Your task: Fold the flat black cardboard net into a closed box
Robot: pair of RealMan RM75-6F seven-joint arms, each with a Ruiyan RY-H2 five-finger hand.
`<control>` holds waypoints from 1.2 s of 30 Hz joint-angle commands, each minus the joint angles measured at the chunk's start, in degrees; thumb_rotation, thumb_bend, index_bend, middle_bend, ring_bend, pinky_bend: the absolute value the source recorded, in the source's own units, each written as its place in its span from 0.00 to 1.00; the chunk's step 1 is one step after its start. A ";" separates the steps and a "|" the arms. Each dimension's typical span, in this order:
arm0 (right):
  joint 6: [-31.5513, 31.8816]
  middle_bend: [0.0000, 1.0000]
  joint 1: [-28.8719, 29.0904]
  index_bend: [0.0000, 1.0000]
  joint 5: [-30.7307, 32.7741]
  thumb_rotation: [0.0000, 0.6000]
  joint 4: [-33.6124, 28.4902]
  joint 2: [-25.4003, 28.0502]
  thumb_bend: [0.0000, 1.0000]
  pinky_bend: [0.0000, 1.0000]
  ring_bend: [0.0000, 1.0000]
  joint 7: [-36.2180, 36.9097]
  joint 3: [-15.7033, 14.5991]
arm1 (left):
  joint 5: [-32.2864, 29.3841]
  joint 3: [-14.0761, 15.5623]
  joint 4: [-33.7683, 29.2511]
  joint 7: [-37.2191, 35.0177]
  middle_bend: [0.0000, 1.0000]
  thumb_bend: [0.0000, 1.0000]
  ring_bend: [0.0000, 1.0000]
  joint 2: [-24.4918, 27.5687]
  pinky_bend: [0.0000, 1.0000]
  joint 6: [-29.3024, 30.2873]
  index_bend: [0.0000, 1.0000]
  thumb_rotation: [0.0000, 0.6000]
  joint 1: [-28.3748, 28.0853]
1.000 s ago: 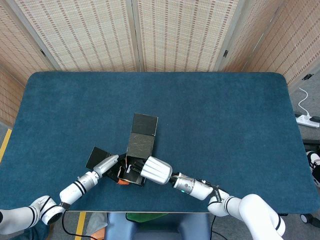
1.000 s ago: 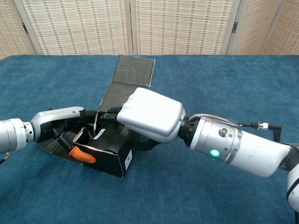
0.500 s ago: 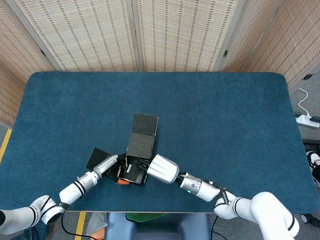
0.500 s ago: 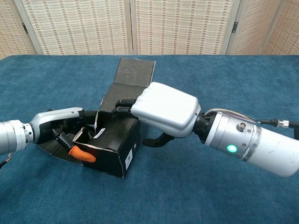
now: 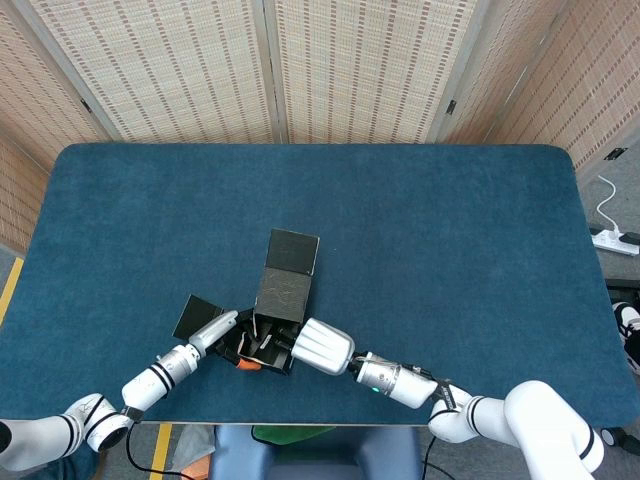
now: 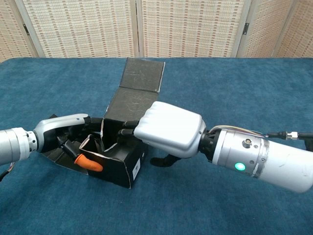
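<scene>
Working at the near-left part of the blue table (image 5: 450,230), both hands are engaging the black cardboard net (image 6: 122,142), which is now half-formed: a shallow open box body is sitting near the front edge, with a long lid strip (image 6: 137,88) running away from the robot.

Left hand (image 6: 66,134) is reaching in from the left — fingers curled over the box's left wall, an orange fingertip (image 6: 84,161) lying at the front-left rim. It is gripping that wall, as far as the chest view shows. A loose side flap (image 5: 196,313) is lying flat on the table under this arm.

Right hand (image 6: 168,129) is coming in from the right, its dark fingers (image 6: 127,127) touching the top rim of the box's right side; whether they are pinching the card or only pressing on it, I cannot tell — the white back of the hand is hiding the contact.

Key relation: the lid strip's long axis is pointing away from the robot, hinged at the far edge of the box, just beyond the right hand's fingertips. Right hand is nearer to it. Judgement: lid needs swinging toward the robot over the open body while the left hand is steadying the walls.
</scene>
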 commanded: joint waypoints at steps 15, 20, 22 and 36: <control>-2.97 0.72 1.28 0.69 -0.73 1.00 -2.02 1.12 0.29 1.00 0.78 -1.69 0.22 | -1.05 -0.55 -0.04 -0.08 0.46 0.19 0.46 -0.09 0.55 -0.66 0.44 1.00 0.69; -3.32 0.85 1.51 0.85 -0.73 1.00 -0.84 0.80 0.32 1.00 0.79 -1.45 0.41 | -1.52 -0.71 -0.16 0.70 0.46 0.19 0.46 -0.19 0.55 -0.88 0.44 1.00 1.02; -3.20 0.93 1.57 0.91 -0.82 1.00 -0.39 0.68 0.33 1.00 0.80 -1.15 0.46 | -1.74 -0.81 -0.13 1.27 0.46 0.19 0.46 -0.25 0.55 -0.83 0.44 1.00 1.22; -2.12 0.26 2.27 0.26 -2.58 1.00 2.00 3.25 0.18 1.00 0.75 -0.18 -0.47 | -5.92 -3.43 -2.21 8.12 0.44 0.19 0.41 -0.55 0.52 -0.61 0.42 1.00 2.95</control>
